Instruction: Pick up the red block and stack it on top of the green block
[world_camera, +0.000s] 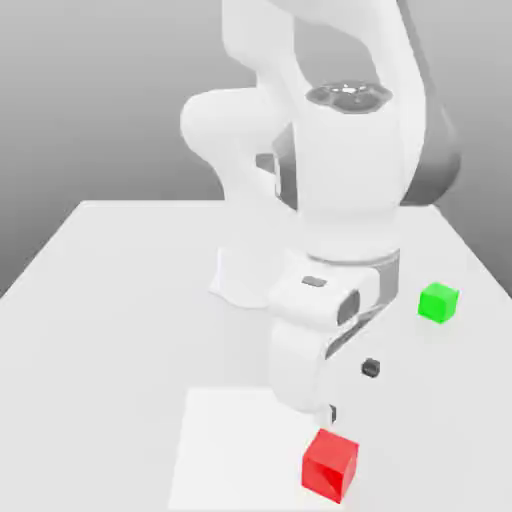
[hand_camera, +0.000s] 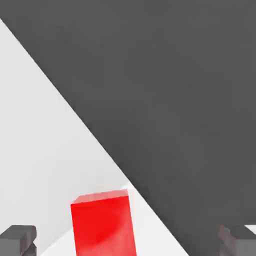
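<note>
With its fingers spread, the gripper (world_camera: 352, 391) stood near the red block (world_camera: 329, 466); misaligned descent could strike it.

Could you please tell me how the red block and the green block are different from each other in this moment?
The red block lies partly over the white patch, but the green block sits on the plain table. The red block is near the open hand, while the green block is farther from it, toward the exterior view's right. Both are plain cubes, and neither is held.
</note>
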